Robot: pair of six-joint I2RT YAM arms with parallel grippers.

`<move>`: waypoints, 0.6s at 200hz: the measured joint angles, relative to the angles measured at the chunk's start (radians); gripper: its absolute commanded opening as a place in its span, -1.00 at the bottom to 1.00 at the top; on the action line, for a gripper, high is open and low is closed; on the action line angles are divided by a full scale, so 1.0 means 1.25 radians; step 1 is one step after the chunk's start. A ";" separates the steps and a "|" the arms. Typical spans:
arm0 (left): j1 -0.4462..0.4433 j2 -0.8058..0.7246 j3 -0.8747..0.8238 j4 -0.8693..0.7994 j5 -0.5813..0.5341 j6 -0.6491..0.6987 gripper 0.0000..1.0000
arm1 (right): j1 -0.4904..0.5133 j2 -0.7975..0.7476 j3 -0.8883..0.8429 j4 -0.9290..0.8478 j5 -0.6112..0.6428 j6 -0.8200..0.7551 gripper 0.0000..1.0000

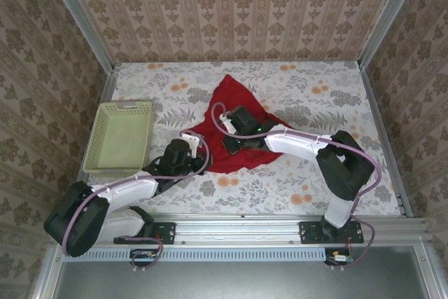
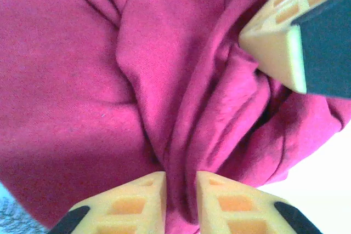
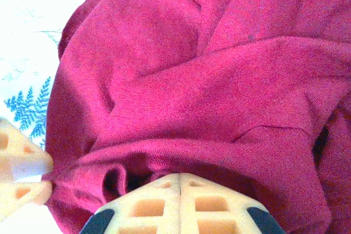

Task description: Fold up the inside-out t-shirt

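My left gripper [image 2: 181, 182] is narrow, and a ridge of the inside-out t-shirt [image 1: 231, 96] stands up between its pads, touching both, so I judge I have that fold pinched. My right gripper [image 3: 181, 178] is shut tip to tip against a rolled hem. I cannot tell whether any thin cloth is caught in it.

The two grippers are close together at the near edge of the heap. One right finger [image 2: 274, 47] sits just ahead and to the right of my left fingers. The rest of the red cloth lies bunched beyond both sets of fingertips, and its longer run leads away from me toward a far corner. The coming move brings my right gripper in toward my left one.
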 measured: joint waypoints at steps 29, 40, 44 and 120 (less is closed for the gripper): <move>0.005 -0.071 0.005 -0.069 0.016 0.008 0.06 | 0.014 -0.015 0.004 -0.016 -0.002 0.008 -1.00; 0.006 -0.099 0.015 -0.091 0.030 0.008 0.12 | 0.028 -0.025 0.011 -0.023 -0.006 0.016 -1.00; 0.006 -0.107 0.017 -0.096 0.036 0.011 0.13 | 0.033 -0.027 0.015 -0.025 -0.008 0.017 -1.00; 0.011 -0.044 0.039 -0.062 0.114 -0.003 0.09 | 0.085 -0.039 0.069 -0.027 -0.025 0.043 -1.00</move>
